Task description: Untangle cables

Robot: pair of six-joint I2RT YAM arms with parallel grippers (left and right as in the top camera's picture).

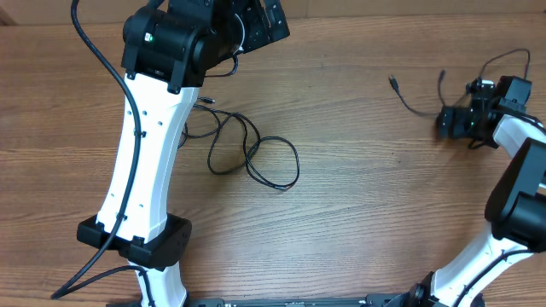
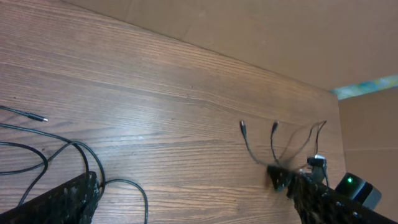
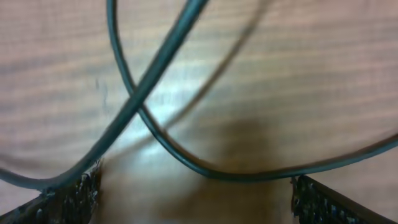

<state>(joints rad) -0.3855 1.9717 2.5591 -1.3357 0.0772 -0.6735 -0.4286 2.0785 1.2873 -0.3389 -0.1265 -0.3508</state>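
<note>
One cable (image 3: 165, 53), lying unpinched across the wide-open right pincer (image 3: 193, 196), could be dropped, and the looped cables (image 1: 253, 147) on the desk (image 1: 367, 213) could be pulled tighter by the open, empty left pincer (image 2: 189, 202).

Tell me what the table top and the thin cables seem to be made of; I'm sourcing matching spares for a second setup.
Table top: wood or a wood-look laminate, I can't tell which; brown with long grain lines and a soft sheen. Cables: black, probably with a plastic or rubber jacket; the right wrist view shows a smooth, slightly glossy skin, and they bend in loose loops.
</note>
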